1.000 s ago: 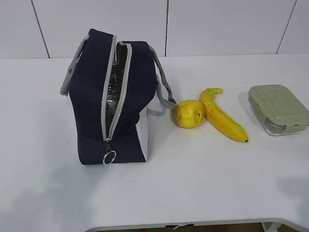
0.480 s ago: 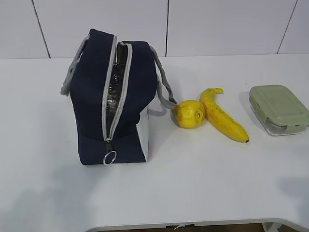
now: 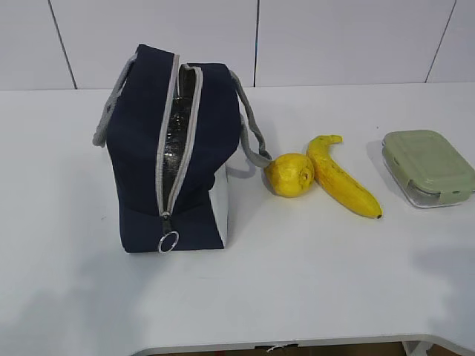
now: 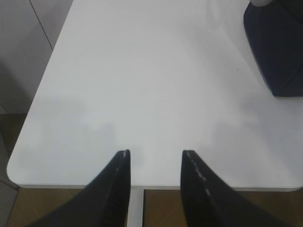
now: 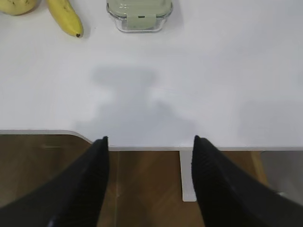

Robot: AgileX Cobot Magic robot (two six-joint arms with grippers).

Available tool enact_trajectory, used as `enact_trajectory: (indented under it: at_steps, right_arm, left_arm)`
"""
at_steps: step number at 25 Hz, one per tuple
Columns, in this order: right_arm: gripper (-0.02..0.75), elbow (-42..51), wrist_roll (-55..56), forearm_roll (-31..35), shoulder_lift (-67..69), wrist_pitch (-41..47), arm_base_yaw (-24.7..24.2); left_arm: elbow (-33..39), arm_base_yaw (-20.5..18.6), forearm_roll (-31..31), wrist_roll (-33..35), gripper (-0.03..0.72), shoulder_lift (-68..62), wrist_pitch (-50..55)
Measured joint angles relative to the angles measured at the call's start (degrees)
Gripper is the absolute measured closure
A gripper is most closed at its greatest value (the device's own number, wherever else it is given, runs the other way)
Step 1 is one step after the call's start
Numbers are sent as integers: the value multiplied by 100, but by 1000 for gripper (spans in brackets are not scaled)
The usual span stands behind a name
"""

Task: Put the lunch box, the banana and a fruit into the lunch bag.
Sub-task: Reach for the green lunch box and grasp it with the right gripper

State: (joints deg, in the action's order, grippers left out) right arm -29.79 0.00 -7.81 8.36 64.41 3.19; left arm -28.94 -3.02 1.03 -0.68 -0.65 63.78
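Note:
The navy lunch bag (image 3: 145,156) stands at the table's left, its zipper open and silver lining showing; a corner of it shows in the left wrist view (image 4: 279,52). The round yellow fruit (image 3: 290,175) lies right of it, touching the banana (image 3: 341,182). The lunch box (image 3: 428,166) with its green lid sits at far right. In the right wrist view the fruit (image 5: 16,5), the banana (image 5: 65,16) and the lunch box (image 5: 138,13) lie along the top edge. My left gripper (image 4: 156,152) is open and empty over the table's front left edge. My right gripper (image 5: 150,138) is open and empty over the front right edge.
The white table (image 3: 297,282) has its front edge near both grippers, with brown floor below it (image 5: 142,189). A white table leg (image 5: 187,175) shows under the edge. A white panelled wall (image 3: 334,37) stands behind. Neither arm shows in the exterior view.
A faint shadow at the table's front right has spread. The bag, fruit, banana and lunch box have not moved.

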Motion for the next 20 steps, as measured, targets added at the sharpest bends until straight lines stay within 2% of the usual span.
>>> enact_trajectory:
  at_steps: [7, 12, 15, 20]
  right_arm:
    - [276, -403, 0, -105, 987, -548, 0]
    - [276, -483, 565, -1003, 1347, -1242, 0]
    - [276, -483, 851, -1419, 1578, -1231, 0]
    - [276, -779, 1112, -1530, 2138, -978, 0]
  left_arm:
    - [0, 0, 18, 0, 436, 0, 0]
    - [0, 0, 18, 0, 436, 0, 0]
    - [0, 0, 18, 0, 436, 0, 0]
    - [0, 0, 18, 0, 436, 0, 0]
